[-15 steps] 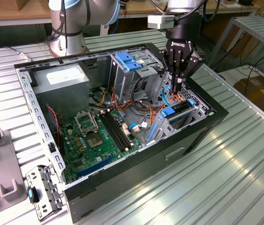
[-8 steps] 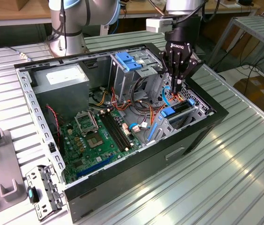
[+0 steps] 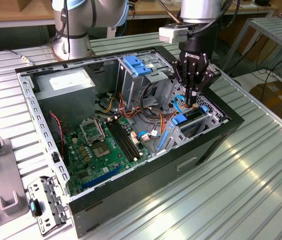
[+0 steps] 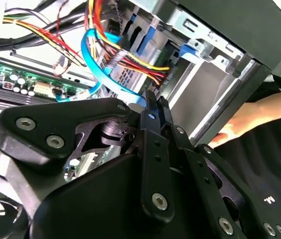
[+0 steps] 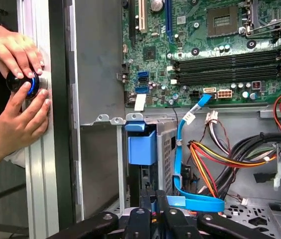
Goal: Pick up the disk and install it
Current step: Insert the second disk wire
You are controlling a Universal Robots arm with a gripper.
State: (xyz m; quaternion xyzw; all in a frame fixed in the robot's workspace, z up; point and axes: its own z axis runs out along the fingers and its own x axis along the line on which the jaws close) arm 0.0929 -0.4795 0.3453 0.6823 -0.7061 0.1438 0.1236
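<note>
The ridged metal tabletop carries an open computer case. In the exterior view, the grey power supply lies at the case's 10 o'clock corner and the green motherboard towards 7 o'clock. The hand reaches down into the drive cage at 3 o'clock, its fingers nearly closed with something thin between them. The disk stands on edge in that cage, just under the fingertips. In the first wrist view, a person touches a round knob.
</note>
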